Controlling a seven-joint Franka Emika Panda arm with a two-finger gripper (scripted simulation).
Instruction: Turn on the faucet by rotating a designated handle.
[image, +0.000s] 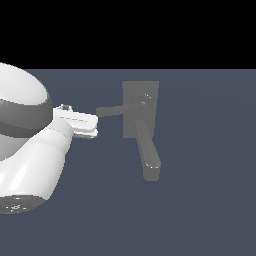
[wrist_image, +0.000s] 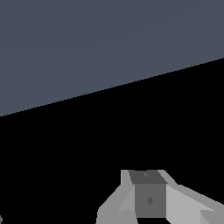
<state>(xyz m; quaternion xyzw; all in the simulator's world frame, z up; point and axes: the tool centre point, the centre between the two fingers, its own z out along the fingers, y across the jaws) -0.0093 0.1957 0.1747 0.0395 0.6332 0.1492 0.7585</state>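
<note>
- Nearest to me, the bulky glossy white robot arm (image: 27, 145) fills the exterior view's left, cut off by the picture's edge.
- Beyond it, the flat white gripper (image: 95, 126) reaches toward the exterior view's right; its tip sits just beside the free end of the thin, straight grey handle bar (image: 112, 111), a little below it. Touching or still apart: cannot tell.
- Fingers: only a narrow white slab shows from this side, so whether they are spread or pressed together I cannot tell. Nothing appears held.
- Farther back, the matte grey faucet, an upright rectangular block (image: 141, 107), stands on the dull blue-grey floor (image: 210, 190). The handle runs from the block toward the exterior view's left; the thick rounded-end spout (image: 149, 155) points down the picture toward me.
- Progress, as a judgement: approach still under way, the turning not visibly begun; the push or pull on the bar's end is still to come.
- Hard to read: the wrist view gives only floor, black void and a grey-and-white blocky shape (wrist_image: 148, 197) at its edge, probably part of the gripper; no faucet in it.
</note>
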